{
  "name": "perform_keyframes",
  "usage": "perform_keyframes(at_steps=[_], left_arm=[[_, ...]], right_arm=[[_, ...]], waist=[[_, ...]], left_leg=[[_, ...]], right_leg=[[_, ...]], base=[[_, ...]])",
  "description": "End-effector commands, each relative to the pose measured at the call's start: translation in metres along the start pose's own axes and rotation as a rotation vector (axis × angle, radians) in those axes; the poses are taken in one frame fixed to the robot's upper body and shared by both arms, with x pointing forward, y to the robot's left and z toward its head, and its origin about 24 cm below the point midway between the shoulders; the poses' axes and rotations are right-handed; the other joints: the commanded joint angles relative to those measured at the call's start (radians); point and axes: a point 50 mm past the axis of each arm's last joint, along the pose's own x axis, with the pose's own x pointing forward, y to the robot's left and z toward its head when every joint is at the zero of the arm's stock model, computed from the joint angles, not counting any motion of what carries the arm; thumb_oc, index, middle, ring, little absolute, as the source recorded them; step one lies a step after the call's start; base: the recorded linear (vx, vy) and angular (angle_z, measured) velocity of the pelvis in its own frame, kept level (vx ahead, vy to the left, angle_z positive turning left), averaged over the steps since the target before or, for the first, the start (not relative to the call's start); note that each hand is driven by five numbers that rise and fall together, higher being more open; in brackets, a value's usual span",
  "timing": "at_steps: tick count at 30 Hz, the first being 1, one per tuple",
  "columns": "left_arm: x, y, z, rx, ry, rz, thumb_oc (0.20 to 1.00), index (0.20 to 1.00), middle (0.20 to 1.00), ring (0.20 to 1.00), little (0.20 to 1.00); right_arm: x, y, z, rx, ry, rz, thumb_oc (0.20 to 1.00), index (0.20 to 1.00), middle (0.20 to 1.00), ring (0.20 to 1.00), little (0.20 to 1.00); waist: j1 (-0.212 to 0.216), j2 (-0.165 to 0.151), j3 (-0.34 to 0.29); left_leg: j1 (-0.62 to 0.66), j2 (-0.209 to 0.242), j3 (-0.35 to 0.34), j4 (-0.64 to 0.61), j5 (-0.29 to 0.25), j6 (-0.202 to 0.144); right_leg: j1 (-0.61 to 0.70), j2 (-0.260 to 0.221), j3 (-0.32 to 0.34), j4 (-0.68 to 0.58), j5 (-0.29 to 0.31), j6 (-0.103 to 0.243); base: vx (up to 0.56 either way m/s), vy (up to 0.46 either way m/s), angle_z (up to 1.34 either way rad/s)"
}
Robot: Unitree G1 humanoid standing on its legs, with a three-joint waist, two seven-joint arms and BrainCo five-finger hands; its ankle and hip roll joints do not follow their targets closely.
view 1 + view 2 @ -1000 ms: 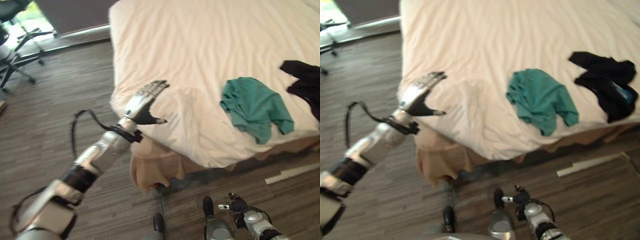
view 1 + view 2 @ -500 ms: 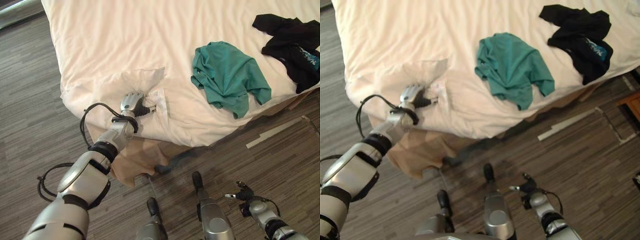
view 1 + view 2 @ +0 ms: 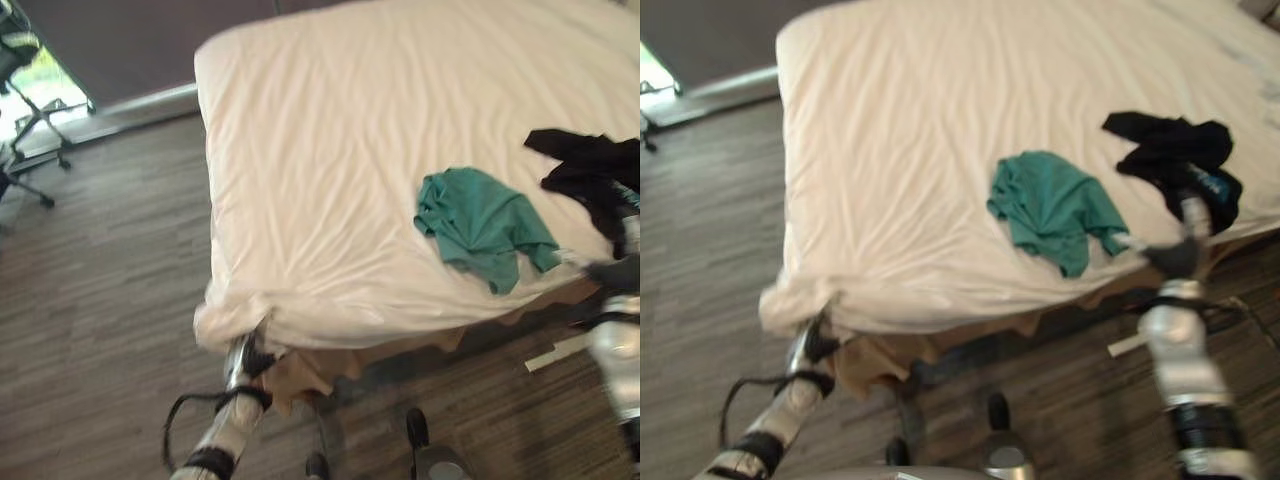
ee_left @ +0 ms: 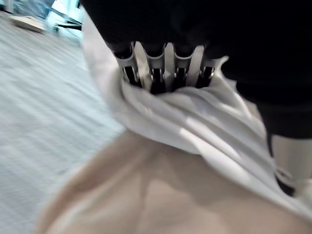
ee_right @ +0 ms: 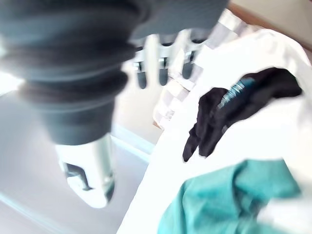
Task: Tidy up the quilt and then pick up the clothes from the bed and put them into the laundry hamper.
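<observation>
1. The quilt (image 3: 330,160) is spread nearly smooth; its near left corner is bunched, with the nearly open left hand (image 4: 165,73) at it.
2. The green garment (image 3: 485,225) and the black garment (image 3: 1175,150) are left on the bed; no hamper is seen.
3. The right hand (image 5: 161,61), fingers relaxed, empty, is raised near them.

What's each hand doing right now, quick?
Left hand: nearly open on the white quilt, fingers spread at its bunched corner at the bed's edge.
Right hand: open, holding nothing, raised near the green garment.
</observation>
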Motion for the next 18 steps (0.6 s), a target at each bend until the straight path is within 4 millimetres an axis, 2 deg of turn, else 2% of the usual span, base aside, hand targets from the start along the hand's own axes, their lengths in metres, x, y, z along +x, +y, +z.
perform_keyframes(at_steps=[1, 2, 3, 5, 6, 7, 8, 9, 10, 11, 12, 14, 15, 16, 18], left_arm=[[-0.108, -0.023, -0.158, 0.220, 0.732, -0.308, 1.000, 1.000, 1.000, 1.000, 1.000], [-0.116, -0.021, -0.166, 0.197, 0.771, -0.299, 1.000, 1.000, 1.000, 1.000, 1.000], [-0.118, -0.020, -0.169, 0.223, 0.757, -0.321, 1.000, 1.000, 1.000, 1.000, 1.000], [-0.110, -0.014, -0.165, 0.279, 0.698, -0.324, 1.000, 1.000, 1.000, 1.000, 1.000], [-0.109, -0.014, -0.164, 0.277, 0.698, -0.323, 1.000, 1.000, 1.000, 1.000, 1.000], [-0.094, -0.006, -0.155, 0.323, 0.623, -0.312, 1.000, 1.000, 1.000, 1.000, 1.000], [-0.094, -0.006, -0.155, 0.323, 0.623, -0.312, 1.000, 1.000, 1.000, 1.000, 1.000], [-0.069, 0.004, -0.134, 0.369, 0.509, -0.273, 1.000, 1.000, 1.000, 1.000, 1.000], [-0.052, 0.011, -0.117, 0.373, 0.432, -0.230, 1.000, 1.000, 1.000, 1.000, 1.000], [-0.051, 0.011, -0.116, 0.371, 0.431, -0.228, 1.000, 1.000, 1.000, 1.000, 1.000], [-0.032, 0.019, -0.094, 0.363, 0.335, -0.170, 1.000, 1.000, 1.000, 1.000, 1.000], [-0.014, 0.023, -0.065, 0.365, 0.218, -0.121, 1.000, 1.000, 1.000, 1.000, 1.000], [-0.014, 0.023, -0.065, 0.365, 0.218, -0.121, 1.000, 1.000, 1.000, 1.000, 1.000], [-0.001, 0.023, -0.037, 0.369, 0.103, -0.088, 1.000, 1.000, 1.000, 1.000, 1.000], [0.008, 0.019, -0.009, 0.362, -0.010, -0.076, 1.000, 1.000, 1.000, 1.000, 1.000]], right_arm=[[0.045, 0.009, 0.087, 0.001, -0.397, 0.060, 0.401, 0.401, 0.401, 0.401, 0.401], [0.044, 0.025, 0.113, 0.051, -0.496, 0.151, 0.200, 0.200, 0.200, 0.200, 0.200], [0.043, 0.044, 0.139, 0.127, -0.576, 0.218, 0.200, 0.200, 0.200, 0.200, 0.200], [0.035, 0.068, 0.182, 0.201, -0.717, 0.341, 0.200, 0.200, 0.200, 0.200, 0.200], [0.035, 0.068, 0.183, 0.201, -0.719, 0.341, 0.200, 0.200, 0.200, 0.200, 0.200], [0.028, 0.087, 0.219, 0.285, -0.815, 0.437, 0.200, 0.200, 0.200, 0.200, 0.200], [0.028, 0.087, 0.219, 0.285, -0.815, 0.438, 0.200, 0.200, 0.200, 0.200, 0.200], [0.021, 0.107, 0.249, 0.354, -0.869, 0.514, 0.200, 0.200, 0.200, 0.200, 0.200], [0.017, 0.117, 0.263, 0.389, -0.882, 0.549, 0.200, 0.200, 0.200, 0.200, 0.200], [0.018, 0.117, 0.265, 0.390, -0.885, 0.548, 0.200, 0.200, 0.200, 0.200, 0.200], [0.014, 0.129, 0.277, 0.420, -0.885, 0.589, 0.200, 0.200, 0.200, 0.200, 0.200], [0.009, 0.146, 0.278, 0.447, -0.842, 0.646, 0.200, 0.200, 0.200, 0.200, 0.200], [0.009, 0.146, 0.278, 0.447, -0.842, 0.646, 0.200, 0.200, 0.200, 0.200, 0.200], [0.001, 0.166, 0.270, 0.469, -0.764, 0.710, 0.200, 0.200, 0.200, 0.200, 0.200], [-0.010, 0.187, 0.252, 0.480, -0.653, 0.784, 0.200, 0.200, 0.200, 0.200, 0.200]], waist=[[0.081, -0.124, 0.046], [0.103, -0.131, 0.047], [0.137, -0.137, 0.048], [0.174, -0.140, 0.067], [0.171, -0.142, 0.066], [0.202, -0.142, 0.096], [0.201, -0.142, 0.096], [0.235, -0.133, 0.147], [0.249, -0.125, 0.181], [0.247, -0.125, 0.183], [0.264, -0.111, 0.222], [0.271, -0.094, 0.257], [0.271, -0.094, 0.256], [0.277, -0.081, 0.282], [0.281, -0.071, 0.303]], left_leg=[[-0.042, -0.005, -0.059, 0.057, -0.033, 0.006], [-0.042, -0.003, -0.067, 0.058, -0.033, 0.005], [-0.048, -0.001, -0.082, 0.059, -0.030, 0.004], [-0.057, 0.001, -0.097, 0.065, -0.028, 0.001], [-0.062, -0.001, -0.099, 0.065, -0.023, 0.002], [-0.093, -0.004, -0.117, 0.073, -0.012, -0.001], [-0.093, -0.004, -0.117, 0.073, -0.012, -0.001], [-0.139, -0.005, -0.137, 0.089, 0.001, -0.007], [-0.179, -0.009, -0.151, 0.098, 0.018, -0.011], [-0.184, -0.009, -0.153, 0.101, 0.018, -0.012], [-0.233, -0.011, -0.170, 0.114, 0.037, -0.020], [-0.295, -0.011, -0.189, 0.128, 0.058, -0.029], [-0.296, -0.012, -0.190, 0.129, 0.058, -0.029], [-0.336, -0.010, -0.199, 0.124, 0.079, -0.036], [-0.367, -0.006, -0.204, 0.118, 0.094, -0.040]], right_leg=[[0.016, -0.080, -0.042, 0.050, -0.110, 0.095], [0.021, -0.080, -0.049, 0.050, -0.113, 0.092], [0.028, -0.080, -0.064, 0.047, -0.118, 0.090], [0.032, -0.078, -0.074, 0.052, -0.127, 0.087], [0.027, -0.080, -0.075, 0.052, -0.123, 0.087], [0.015, -0.081, -0.086, 0.059, -0.125, 0.084], [0.015, -0.081, -0.086, 0.059, -0.126, 0.084], [-0.007, -0.085, -0.098, 0.074, -0.128, 0.082], [-0.036, -0.091, -0.106, 0.085, -0.121, 0.080], [-0.039, -0.092, -0.107, 0.088, -0.122, 0.080], [-0.074, -0.097, -0.122, 0.105, -0.118, 0.079], [-0.121, -0.105, -0.141, 0.128, -0.115, 0.078], [-0.122, -0.105, -0.141, 0.129, -0.115, 0.078], [-0.158, -0.110, -0.155, 0.143, -0.112, 0.079], [-0.190, -0.114, -0.163, 0.155, -0.109, 0.081]], base=[[0.05, -0.023, 0.00], [0.04, -0.035, -0.01], [0.00, -0.043, 0.16], [-0.03, -0.039, 0.36], [-0.11, -0.045, 0.63], [-0.09, -0.025, 0.75], [-0.21, -0.043, 0.59], [-0.23, -0.020, 0.41], [-0.24, -0.020, 0.31], [-0.22, -0.015, 0.38], [-0.18, -0.015, 0.44], [-0.16, -0.006, 0.42], [-0.12, 0.006, 0.38], [-0.12, 0.014, 0.31], [-0.12, 0.018, 0.18]])
